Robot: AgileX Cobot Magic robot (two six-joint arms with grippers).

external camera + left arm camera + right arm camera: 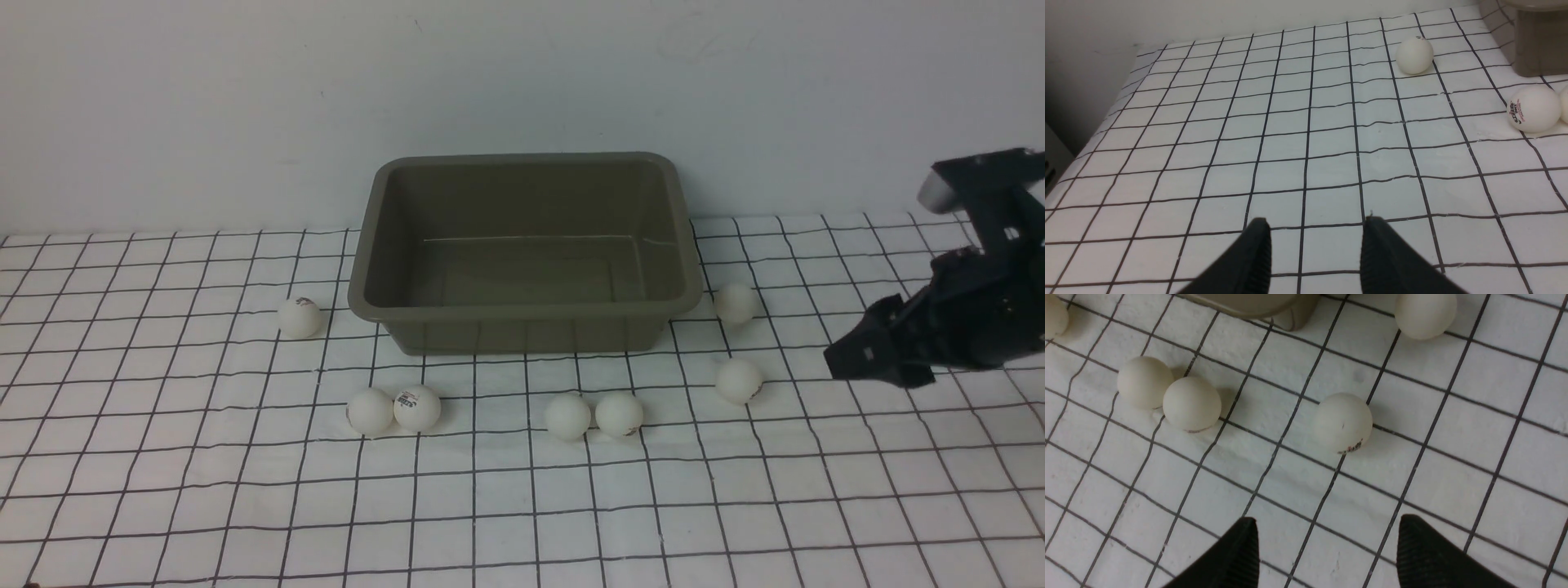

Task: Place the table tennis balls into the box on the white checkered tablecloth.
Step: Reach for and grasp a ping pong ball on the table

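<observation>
Jaws apart, empty, both arms; R arm low, tilted down twd ball.

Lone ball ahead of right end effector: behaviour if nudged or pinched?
The ball likely rolls at a touch: round, free on the flat tablecloth. Probably very light, being a table tennis ball. Smooth shell may squirt from the right end effector unless centred.

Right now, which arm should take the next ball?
Right. The right gripper is open and faces a lone ball directly ahead of it. The left gripper looks farther from its closest one, the logo ball, off to one side.
</observation>
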